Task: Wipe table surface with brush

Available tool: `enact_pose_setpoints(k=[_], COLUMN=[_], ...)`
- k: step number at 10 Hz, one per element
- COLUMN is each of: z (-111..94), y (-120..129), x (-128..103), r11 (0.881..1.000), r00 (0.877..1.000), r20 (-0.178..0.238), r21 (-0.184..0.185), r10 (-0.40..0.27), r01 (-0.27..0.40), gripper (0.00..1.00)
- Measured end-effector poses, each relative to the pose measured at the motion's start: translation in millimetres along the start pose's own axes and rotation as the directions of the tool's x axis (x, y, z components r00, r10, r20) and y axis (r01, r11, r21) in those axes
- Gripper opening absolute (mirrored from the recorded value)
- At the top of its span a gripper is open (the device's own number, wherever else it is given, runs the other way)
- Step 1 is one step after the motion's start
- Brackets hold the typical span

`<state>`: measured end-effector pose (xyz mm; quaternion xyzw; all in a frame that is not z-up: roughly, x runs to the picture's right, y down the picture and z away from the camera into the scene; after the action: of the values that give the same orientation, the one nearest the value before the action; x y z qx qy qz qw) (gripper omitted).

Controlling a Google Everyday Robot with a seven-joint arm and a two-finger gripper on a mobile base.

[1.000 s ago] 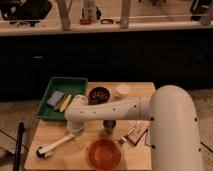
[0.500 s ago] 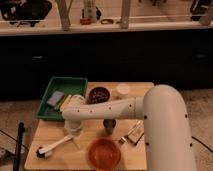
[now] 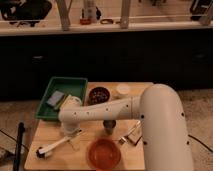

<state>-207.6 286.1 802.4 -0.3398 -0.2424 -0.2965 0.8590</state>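
Note:
The table surface [image 3: 55, 160] is a light wooden slatted top in the lower half of the camera view. The brush [image 3: 56, 145] lies on it at the front left. Its white handle slants up to the right and its dark round head [image 3: 42, 151] is near the left edge. My gripper [image 3: 71, 132] is at the end of the white arm [image 3: 100, 111], right over the upper end of the brush handle and just in front of the green tray. The arm hides the contact.
A green tray [image 3: 65, 86] with a sponge stands at the back left. A dark bowl [image 3: 99, 94] and a white cup [image 3: 122, 90] are behind the arm. A grey cup [image 3: 110, 125], a metal tool [image 3: 130, 134] and an orange bowl [image 3: 104, 153] are at the front.
The arm's big white link has shifted a little to the left and the gripper end has edged left with it. The brush lies where it was.

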Motion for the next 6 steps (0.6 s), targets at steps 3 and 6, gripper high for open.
enact_pose_setpoints(k=[3, 6], z=[-5.0, -8.7], y=[-2.9, -0.1], x=[-5.7, -3.5], r11=[1.000, 1.000], r00=[1.000, 1.000], r20=[0.009, 0.000], r21=[0.006, -0.003], r10=[-0.004, -0.010], r01=[0.004, 0.010], gripper=[0.20, 0.00])
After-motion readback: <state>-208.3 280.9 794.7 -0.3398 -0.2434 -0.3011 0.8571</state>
